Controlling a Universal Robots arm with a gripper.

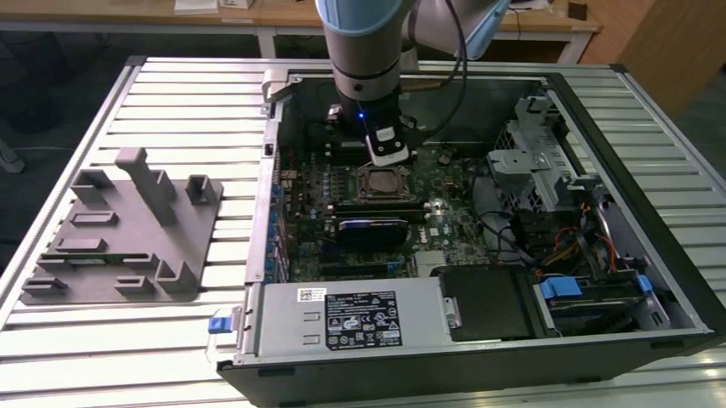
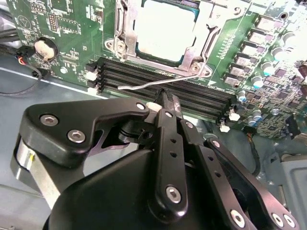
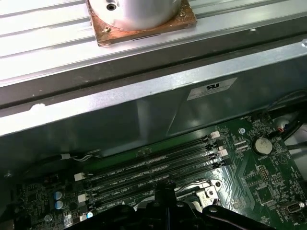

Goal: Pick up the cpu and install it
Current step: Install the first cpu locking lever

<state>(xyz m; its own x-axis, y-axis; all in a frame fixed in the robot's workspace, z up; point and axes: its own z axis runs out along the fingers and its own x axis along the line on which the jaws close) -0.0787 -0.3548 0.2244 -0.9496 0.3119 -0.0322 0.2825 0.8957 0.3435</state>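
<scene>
The cpu (image 2: pixel 165 28) lies flat in the motherboard socket (image 2: pixel 125 28), its silvery top showing inside the metal frame. In the exterior view the cpu (image 1: pixel 382 182) sits mid-board inside the open computer case (image 1: pixel 669 263). My gripper (image 2: pixel 166 96) is shut with nothing between its fingers, and hovers over the black memory slots (image 2: pixel 192 93) just beside the socket. The thin metal socket lever (image 2: pixel 153 85) stands loose, right at the fingertips. In the exterior view the gripper (image 1: pixel 388 157) hangs just behind the socket; in the first wrist view its tip (image 3: pixel 165 188) shows above the memory slots (image 3: pixel 158 165).
A grey fixture (image 1: pixel 119 229) with upright posts lies on the slatted table (image 1: pixel 193 93) at the exterior view's left. The power supply (image 1: pixel 340 319) fills the case's near side. Drive bays and cables (image 1: pixel 567 221) crowd the exterior view's right. A round coin battery (image 2: pixel 44 47) sits on the board.
</scene>
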